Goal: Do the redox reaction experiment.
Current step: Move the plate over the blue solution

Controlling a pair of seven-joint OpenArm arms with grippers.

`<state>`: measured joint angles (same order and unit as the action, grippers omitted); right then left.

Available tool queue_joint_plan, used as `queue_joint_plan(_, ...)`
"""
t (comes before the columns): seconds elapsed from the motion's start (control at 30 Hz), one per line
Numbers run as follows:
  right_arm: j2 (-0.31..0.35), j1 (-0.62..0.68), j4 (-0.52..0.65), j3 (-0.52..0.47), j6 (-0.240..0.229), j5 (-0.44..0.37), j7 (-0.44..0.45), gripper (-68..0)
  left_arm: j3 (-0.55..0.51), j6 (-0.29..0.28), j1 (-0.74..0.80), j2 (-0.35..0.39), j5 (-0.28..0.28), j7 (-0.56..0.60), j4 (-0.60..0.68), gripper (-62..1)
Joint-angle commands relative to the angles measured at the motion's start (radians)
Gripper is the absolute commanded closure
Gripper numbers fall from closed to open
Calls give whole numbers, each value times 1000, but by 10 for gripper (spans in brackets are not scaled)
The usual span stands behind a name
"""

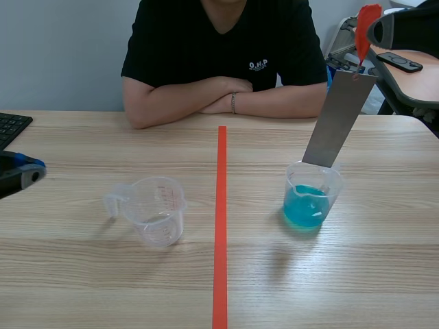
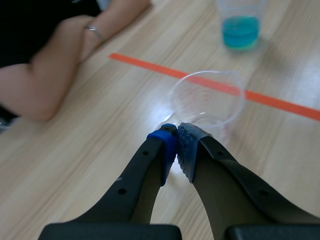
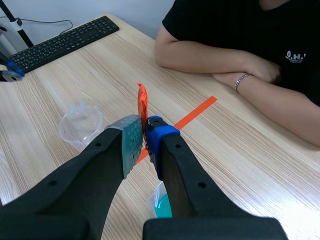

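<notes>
On my desk (image 1: 82, 288): one empty clear plastic cup (image 1: 156, 209), one blue-filled cup (image 1: 310, 199); one grey metal strip (image 1: 339, 116) slants from it toward one o'clock, grasped by my right pincer (image 3: 144, 131); left pincer (image 2: 176, 145) clenched empty.

Tabletop (image 1: 103, 288) lies open between clear cup (image 1: 156, 210) and blue cup (image 1: 312, 197); folded arms (image 1: 219, 96) block beyond.

The grey flat metal strip (image 1: 338, 116) is hiding its lower end behind the clear plastic cup of blue liquid (image 1: 312, 199), possibly inside it; 2 fingers of the right gripper (image 3: 145, 132) are covering most of that cup.
</notes>
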<state>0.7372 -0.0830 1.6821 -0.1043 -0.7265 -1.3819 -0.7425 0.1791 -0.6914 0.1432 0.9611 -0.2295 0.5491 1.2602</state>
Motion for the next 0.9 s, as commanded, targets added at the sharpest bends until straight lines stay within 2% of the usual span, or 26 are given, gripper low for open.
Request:
queue_joint_plan(0.0, 13, -19, 9, -3, -3, -21, 19, -15, 34, -5, -56, -19, -14, -6, 21, -36)
queue_joint_plan(0.13, 13, -19, 9, -3, -3, -21, 19, -15, 146, -5, -189, -71, -14, -64, 14, -36)
queue_joint_plan(0.43, 13, -19, 9, -3, -3, -21, 19, -15, 344, -5, -428, -240, -17, -219, -40, -36)
queue_joint_plan(0.63, 13, -19, 9, -3, -3, -21, 18, -15, 432, -5, -524, -358, -22, -287, -98, -36)
queue_joint_plan(0.87, 13, -19, 9, -3, -3, -21, 18, -15, 485, -5, -609, -497, -23, -346, -192, -36)
